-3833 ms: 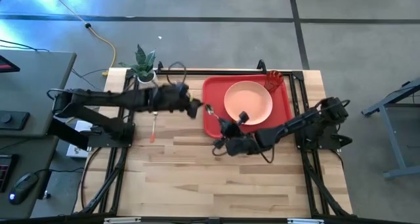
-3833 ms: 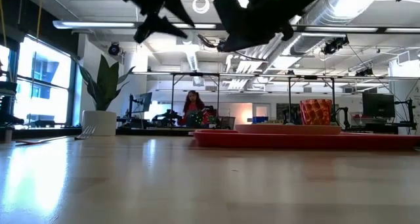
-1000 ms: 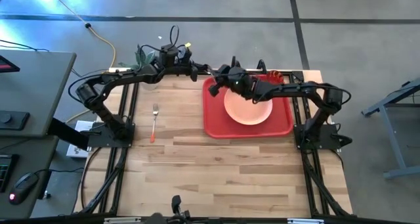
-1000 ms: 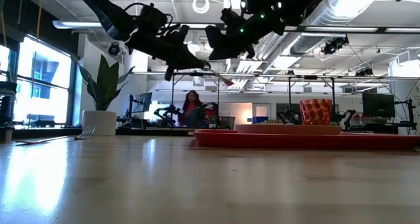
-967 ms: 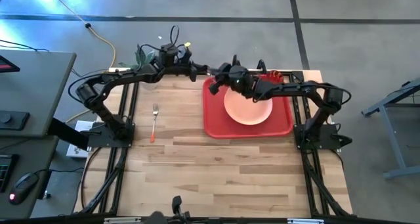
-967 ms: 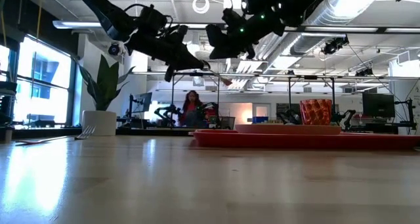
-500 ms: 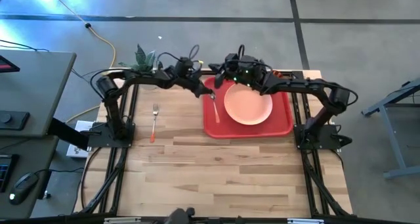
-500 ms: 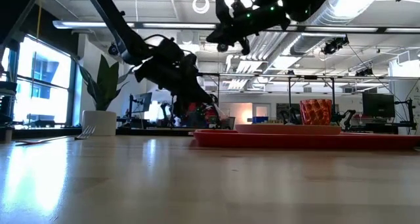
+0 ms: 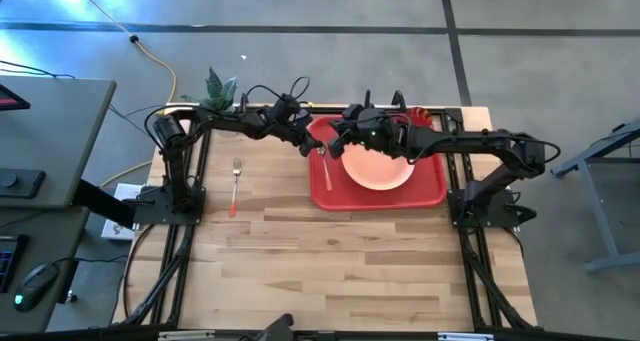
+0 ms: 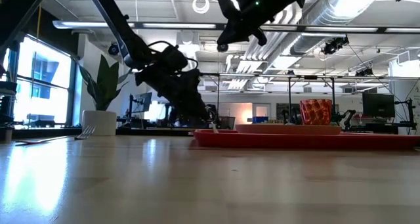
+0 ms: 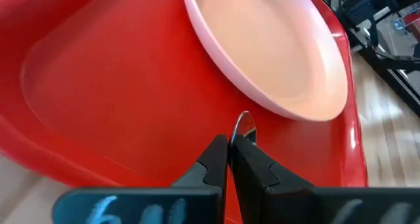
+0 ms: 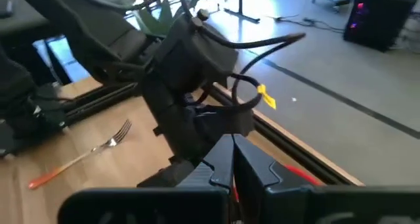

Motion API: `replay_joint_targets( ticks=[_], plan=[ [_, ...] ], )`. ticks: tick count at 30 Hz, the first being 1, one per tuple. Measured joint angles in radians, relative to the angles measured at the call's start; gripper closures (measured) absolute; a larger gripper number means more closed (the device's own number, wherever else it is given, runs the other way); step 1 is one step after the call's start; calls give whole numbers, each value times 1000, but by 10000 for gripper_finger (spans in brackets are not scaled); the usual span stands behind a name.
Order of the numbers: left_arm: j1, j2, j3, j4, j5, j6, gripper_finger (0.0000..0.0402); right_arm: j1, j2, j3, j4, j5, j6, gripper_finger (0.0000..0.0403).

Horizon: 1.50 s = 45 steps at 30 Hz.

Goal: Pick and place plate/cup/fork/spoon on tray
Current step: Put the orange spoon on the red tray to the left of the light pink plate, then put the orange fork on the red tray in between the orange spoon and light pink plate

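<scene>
My left gripper (image 9: 311, 146) is shut on the spoon (image 11: 244, 124) and sits low over the left part of the red tray (image 9: 432, 186), beside the peach-pink plate (image 9: 380, 159), which lies flat in the tray. In the low view my left gripper (image 10: 210, 121) is down at the tray's rim. My right gripper (image 9: 338, 143) is shut and empty, high above the tray's far left part (image 10: 226, 40). The red-orange cup (image 9: 418, 121) stands in the tray's far right corner. The fork (image 9: 235, 186) lies flat on the table left of the tray. My left gripper pinches the spoon between its two fingers (image 11: 213, 159). The silver bowl (image 11: 244, 124) sticks out just past the fingertips, and the fingers hide the part they hold. They slant down from the table's left. I cannot tell if the spoon touches the tray.
A white pot with a green plant (image 9: 218, 89) stands at the table's far left corner. Bare wood (image 9: 330, 271) fills the near half of the table. My right wrist view shows my left arm (image 12: 190, 73) close in front of it and the fork (image 12: 85, 155) beyond.
My left gripper has closed on the spoon and gone down, from high above the tray's left edge to just above the tray floor beside the plate. My right gripper has risen and moved toward the far edge.
</scene>
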Motion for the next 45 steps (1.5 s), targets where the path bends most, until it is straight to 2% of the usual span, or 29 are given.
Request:
replay_joint_targets(
  ticks=[6, 13, 19, 22, 27, 31, 36, 39, 43, 45],
  plan=[
    [7, 0, 0, -54, -14, 96, 386, 30, 0, 0, -86, 51, 79, 402],
    [7, 0, 0, -47, -144, 179, 335, 48, 0, 0, -221, 77, 147, 402],
    [7, 0, 0, -49, -168, 143, 296, 39, 23, -3, -344, 16, 264, 402],
    [7, -1, 0, -54, -167, 109, 288, 40, 45, -30, -344, -3, 311, 402],
    [7, -43, 0, -145, -152, 44, 287, 44, 110, -69, -287, -67, 490, 402],
    [2, -111, 0, -299, -150, 23, 287, 51, 179, -93, -137, -104, 618, 402],
    [-36, -232, -31, -465, -167, 56, 299, 88, 255, -94, 82, -111, 565, 402],
    [-68, -335, -81, -558, -192, 35, 310, 104, 268, -94, 183, -138, 625, 402],
    [-117, -493, -185, -602, -269, -73, 314, 128, 270, -93, 285, -138, 589, 396],
    [-150, -591, -243, -634, -290, -174, 313, 135, 270, -93, 299, -179, 573, 382]
  ],
)
